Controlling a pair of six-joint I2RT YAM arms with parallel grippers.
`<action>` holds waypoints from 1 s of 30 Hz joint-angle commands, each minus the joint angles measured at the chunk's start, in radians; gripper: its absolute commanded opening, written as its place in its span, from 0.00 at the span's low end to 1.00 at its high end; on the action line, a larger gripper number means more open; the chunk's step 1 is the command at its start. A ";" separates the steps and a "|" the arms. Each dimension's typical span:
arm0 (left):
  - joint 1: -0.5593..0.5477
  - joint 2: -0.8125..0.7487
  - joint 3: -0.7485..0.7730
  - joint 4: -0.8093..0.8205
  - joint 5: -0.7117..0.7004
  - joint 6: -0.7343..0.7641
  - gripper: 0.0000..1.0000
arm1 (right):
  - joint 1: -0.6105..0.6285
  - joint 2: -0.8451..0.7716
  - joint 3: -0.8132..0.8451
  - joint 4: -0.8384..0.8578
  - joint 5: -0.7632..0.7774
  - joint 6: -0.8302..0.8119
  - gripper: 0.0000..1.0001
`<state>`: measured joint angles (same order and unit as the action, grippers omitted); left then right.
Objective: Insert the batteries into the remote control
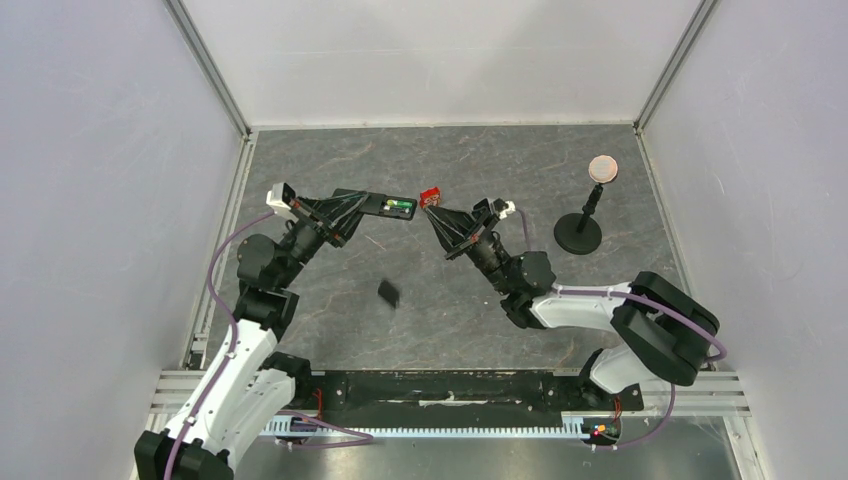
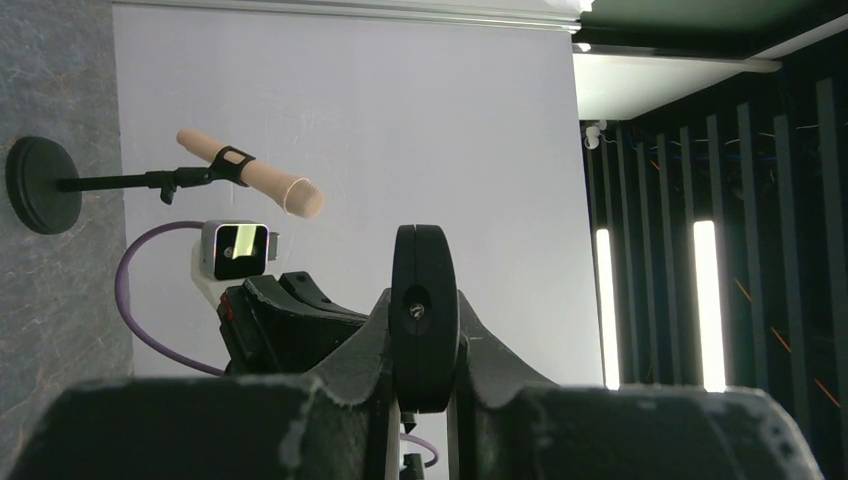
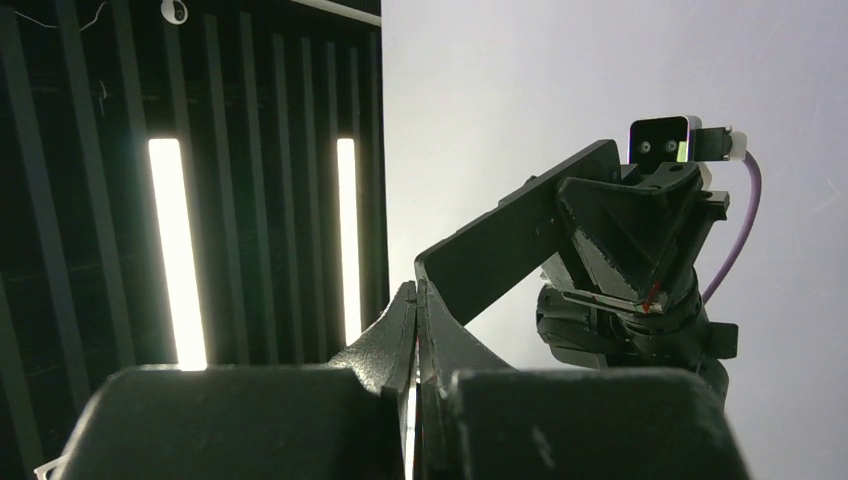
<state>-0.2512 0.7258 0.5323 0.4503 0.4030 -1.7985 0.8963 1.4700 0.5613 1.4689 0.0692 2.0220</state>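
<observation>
Grey marbled tabletop (image 1: 450,320); left claw (image 1: 366,207) tight on flat matte-black remote control (image 1: 393,206); right claw (image 1: 435,211) closed, empty

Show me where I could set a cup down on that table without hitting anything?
Bare table lies along the back wall and between the small black piece and the arms' base rail. Crowded: mid-table, where left claw, remote control, red-and-white box and right claw cluster.

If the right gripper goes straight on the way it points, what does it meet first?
Most likely the end of the remote control, held by the left gripper; depth is unclear.
</observation>
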 commanded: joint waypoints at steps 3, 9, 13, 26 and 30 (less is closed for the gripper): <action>-0.007 -0.026 0.071 -0.042 0.002 0.000 0.02 | 0.013 -0.009 -0.006 0.104 0.067 0.005 0.00; -0.005 -0.041 0.084 -0.298 -0.034 0.238 0.02 | -0.023 -0.094 -0.116 -0.021 0.011 -0.065 0.04; -0.005 -0.049 0.066 -0.495 -0.104 0.426 0.02 | -0.085 -0.240 -0.143 -0.351 -0.066 -0.246 0.09; -0.003 -0.038 0.195 -0.795 -0.262 0.755 0.02 | -0.104 -0.217 0.182 -1.395 -0.306 -1.423 0.40; -0.003 -0.048 0.328 -0.951 -0.317 0.869 0.02 | 0.011 -0.155 0.203 -1.511 -0.298 -1.701 0.50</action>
<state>-0.2550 0.7017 0.7006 -0.3664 0.1726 -1.1183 0.8104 1.2671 0.7265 0.1810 -0.1715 0.7162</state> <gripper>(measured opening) 0.205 0.469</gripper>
